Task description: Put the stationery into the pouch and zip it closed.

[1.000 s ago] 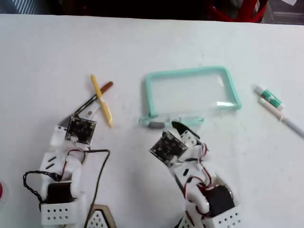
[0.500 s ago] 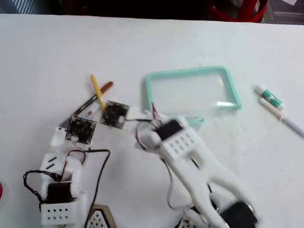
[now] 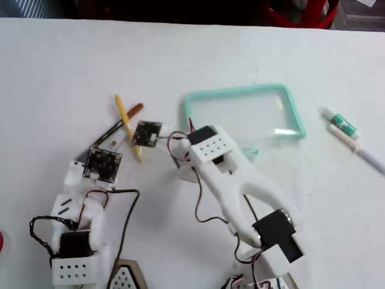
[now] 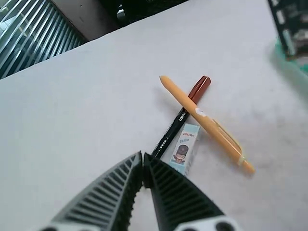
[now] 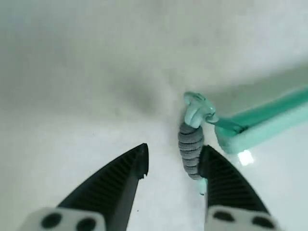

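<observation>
Bright, even light from overhead imo: the white table (image 3: pixel 54 60) is nearly washed out, w/ only soft, faint shadows under the right arm (image 3: pixel 240 186) and beside the yellow pen (image 4: pixel 202 118). Small glare patch on the pouch (image 3: pixel 240 114) clear face by its near right corner. Room beyond the table's far edge is dark.

White tabletop (image 3: pixel 60 60), slatted blinds (image 4: pixel 33 33) past its far edge, dim room beyond.
</observation>
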You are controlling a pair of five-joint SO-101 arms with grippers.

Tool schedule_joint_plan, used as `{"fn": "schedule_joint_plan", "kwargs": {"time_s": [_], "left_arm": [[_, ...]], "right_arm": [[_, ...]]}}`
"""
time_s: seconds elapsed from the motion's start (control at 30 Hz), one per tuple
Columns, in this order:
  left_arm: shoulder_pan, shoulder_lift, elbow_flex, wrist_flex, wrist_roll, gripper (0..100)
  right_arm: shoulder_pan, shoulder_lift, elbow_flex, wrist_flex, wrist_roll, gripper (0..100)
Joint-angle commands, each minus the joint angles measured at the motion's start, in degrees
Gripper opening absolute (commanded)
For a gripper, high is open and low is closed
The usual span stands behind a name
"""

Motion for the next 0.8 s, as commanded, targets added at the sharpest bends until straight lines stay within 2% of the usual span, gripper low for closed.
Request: {"fn": "schedule_joint_plan", "kwargs": {"time_s": [0.0, 0.2, 0.4, 0.53, 0.73, 0.77], "left_arm": [[0.7, -0.3, -0.4, 0.2, 0.4, 3], [0.6, -0.3, -0.4, 0.2, 0.4, 3], [0.7, -0.3, -0.4, 0.2, 0.4, 3], [0.7, -0.3, -0.4, 0.2, 0.4, 3], [0.7, -0.3, -0.4, 0.2, 0.4, 3], [0.7, -0.3, -0.4, 0.2, 0.4, 3]], "right_arm": [[0.8, -0.3, -2.2, -0.9, 2.3, 26.0], [1.7, 0.3, 0.2, -4.4, 4.4, 19.6], [2.8, 7.5, -0.1, -8.0, 4.4, 19.3], [2.9, 8.5, -2.1, -6.7, 4.4, 18.5], [2.2, 8.7, -2.5, -7.2, 4.4, 1.0], [2.2, 8.4, -2.5, -7.8, 4.4, 1.9]]}}
